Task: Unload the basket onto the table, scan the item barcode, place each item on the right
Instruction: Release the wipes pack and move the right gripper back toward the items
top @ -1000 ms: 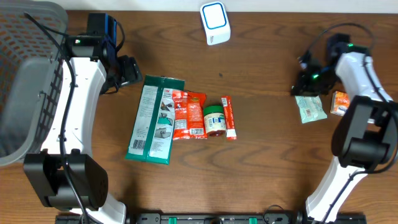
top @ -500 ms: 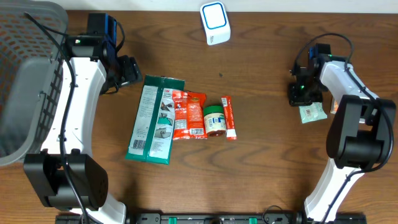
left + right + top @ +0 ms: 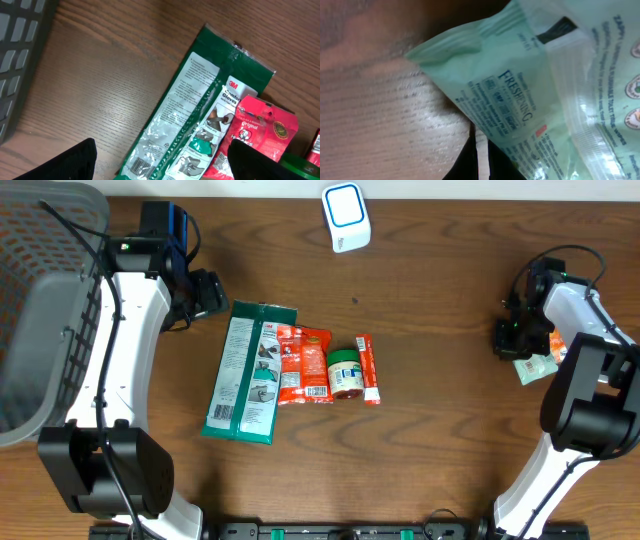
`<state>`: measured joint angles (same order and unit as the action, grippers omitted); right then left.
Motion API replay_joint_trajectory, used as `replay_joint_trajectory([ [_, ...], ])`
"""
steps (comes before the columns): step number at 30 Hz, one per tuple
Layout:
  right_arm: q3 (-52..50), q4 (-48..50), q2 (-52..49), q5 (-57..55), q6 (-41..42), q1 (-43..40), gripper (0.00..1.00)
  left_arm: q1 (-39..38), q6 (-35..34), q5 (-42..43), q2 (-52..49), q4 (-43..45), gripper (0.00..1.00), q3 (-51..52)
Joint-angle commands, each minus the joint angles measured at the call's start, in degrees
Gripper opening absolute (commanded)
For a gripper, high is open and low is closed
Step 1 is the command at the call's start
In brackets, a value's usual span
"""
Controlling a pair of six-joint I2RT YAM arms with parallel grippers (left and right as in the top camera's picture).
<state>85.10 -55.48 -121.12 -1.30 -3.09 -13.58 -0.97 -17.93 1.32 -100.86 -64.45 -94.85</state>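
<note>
Pale green plastic is filling the right wrist view: the wipes packet point(image 3: 530, 95) is sitting right against the camera, its printed face turned to the lens and one edge running down into the dark fingers point(image 3: 465, 167) at the bottom of the view. The right gripper point(image 3: 509, 338) is just starting to open its jaws on that packet. From overhead, the packet is showing at the right edge of the wooden table point(image 3: 430, 440), just beside the right arm and well apart from the white and blue scanner point(image 3: 346, 217), which is standing at the far edge near the middle.

The left gripper point(image 3: 206, 293) is hovering with its jaws spread wide and nothing between them, just beside the top corner of the long green glove pack point(image 3: 247, 370). In the left wrist view its two dark fingertips point(image 3: 70, 162) are framing that pack.

Next to the glove pack, a red snack bag point(image 3: 303, 364), a small green-lidded jar point(image 3: 345, 372) and a thin red sachet point(image 3: 368, 368) are lying side by side in a row, each touching its neighbour. A grey basket point(image 3: 35, 240) is sitting at the left end of the table.
</note>
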Motion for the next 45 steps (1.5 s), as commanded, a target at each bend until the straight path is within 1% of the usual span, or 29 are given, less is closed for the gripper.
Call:
replay_joint_trajectory([
  [1,-0.3,1.0,0.5,0.1,1.4,-0.1,0.05,0.0,0.5,-0.5,0.6,-0.2,0.84,-0.6],
  [3,0.2,0.9,0.6,2.8,1.3,0.0,0.05,0.0,0.5,-0.5,0.6,-0.2,0.84,-0.6],
  [6,2.6,-0.7,1.6,7.9,1.2,0.0,0.08,0.0,0.5,-0.5,0.6,-0.2,0.84,-0.6],
  [11,6.8,-7.3,6.1,14.5,0.2,0.9,0.19,0.0,0.5,-0.5,0.6,-0.2,0.84,-0.6],
  [15,7.1,-9.5,12.3,20.0,0.3,3.0,0.29,0.0,0.5,-0.5,0.6,-0.2,0.84,-0.6],
  [17,7.1,-10.6,15.8,22.7,0.3,5.3,0.36,0.0,0.5,-0.5,0.6,-0.2,0.84,-0.6],
  [18,7.1,-10.8,16.7,23.2,0.3,6.1,0.37,0.0,0.5,-0.5,0.6,-0.2,0.84,-0.6],
  [21,7.0,-11.6,19.1,23.5,1.7,10.7,0.45,0.0,0.5,-0.5,0.6,-0.2,0.84,-0.6],
  [22,7.0,-11.6,19.4,23.5,2.7,12.5,0.47,0.0,0.5,-0.5,0.6,-0.2,0.84,-0.6],
  [24,7.0,-11.7,19.4,23.5,5.3,16.0,0.47,0.0,0.5,-0.5,0.6,-0.2,0.84,-0.6],
  [26,6.1,-11.5,19.1,23.5,9.4,20.8,0.51,0.0,0.5,-0.5,0.6,-0.2,0.84,-0.6],
  [27,5.5,-11.1,19.1,23.5,10.9,22.6,0.7,0.0,0.5,-0.5,0.6,-0.2,0.84,-0.6],
  [28,4.8,-11.0,19.1,23.4,11.6,24.2,0.99,0.0,0.5,-0.5,0.6,-0.2,0.84,-0.6],
  [29,3.8,-10.2,19.1,23.2,11.6,25.9,0.99,0.0,0.5,-0.5,0.6,-0.2,0.84,-0.6],
  [30,2.9,-9.5,19.1,23.2,11.6,27.3,0.95,0.0,0.5,-0.5,0.6,-0.2,0.84,-0.6],
  [31,0.9,-7.7,19.1,22.9,12.5,29.5,0.83,0.0,0.5,-0.5,0.6,-0.2,0.84,-0.6],
  [33,-1.7,-5.3,19.1,21.5,14.8,32.1,0.72,0.0,0.5,-0.5,0.6,-0.2,0.84,-0.6],
  [35,-4.6,-2.1,19.1,18.5,16.6,34.2,0.66,0.0,0.5,-0.5,0.6,-0.2,0.84,-0.6],
  [36,-6.2,-0.2,19.1,16.7,17.9,35.3,0.6,0.0,0.5,-0.5,0.6,-0.2,0.84,-0.6],
  [37,-7.7,1.8,19.1,15.4,19.0,36.2,0.57,0.0,0.5,-0.5,0.6,-0.2,0.84,-0.6],
  [38,-9.1,3.8,19.1,15.0,19.4,36.9,0.54,0.0,0.5,-0.5,0.6,-0.2,0.84,-0.6],
  [40,-11.7,7.8,19.1,14.8,19.3,38.2,0.44,0.0,0.5,-0.5,0.6,-0.2,0.84,-0.6],
  [42,-13.7,11.1,19.1,14.1,19.3,38.8,0.39,0.0,0.5,-0.5,0.6,-0.2,0.84,-0.6],
  [43,-14.5,12.4,19.1,13.5,19.4,38.9,0.32,0.0,0.5,-0.5,0.6,-0.2,0.84,-0.6],
  [45,-16.2,14.7,19.1,12.6,19.4,39.0,0.26,0.0,0.5,-0.5,0.6,-0.2,0.84,-0.6],
])
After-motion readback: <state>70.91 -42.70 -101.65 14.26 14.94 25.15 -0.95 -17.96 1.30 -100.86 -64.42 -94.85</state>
